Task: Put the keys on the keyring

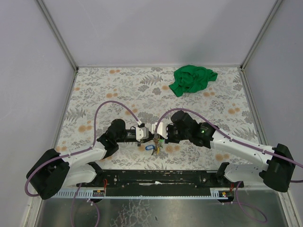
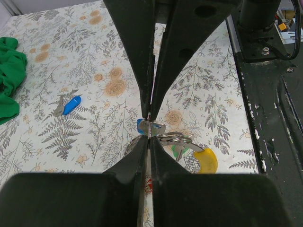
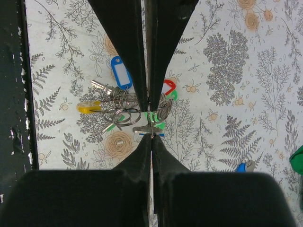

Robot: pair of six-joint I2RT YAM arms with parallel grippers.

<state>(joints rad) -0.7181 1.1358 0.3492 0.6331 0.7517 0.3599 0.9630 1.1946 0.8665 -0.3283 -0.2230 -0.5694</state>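
light: bright, even; shadows: soft, faint; top view: sharp; wrist-view foregrounds: dark, slightly blurred

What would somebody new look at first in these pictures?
Probably the left gripper and right gripper meeting nose to nose near the table's front edge, both shut, right by a tangle of colourful keys and a silvery keyring. Next comes the bright green cloth bunched at the far right, then one blue key lying off by itself.
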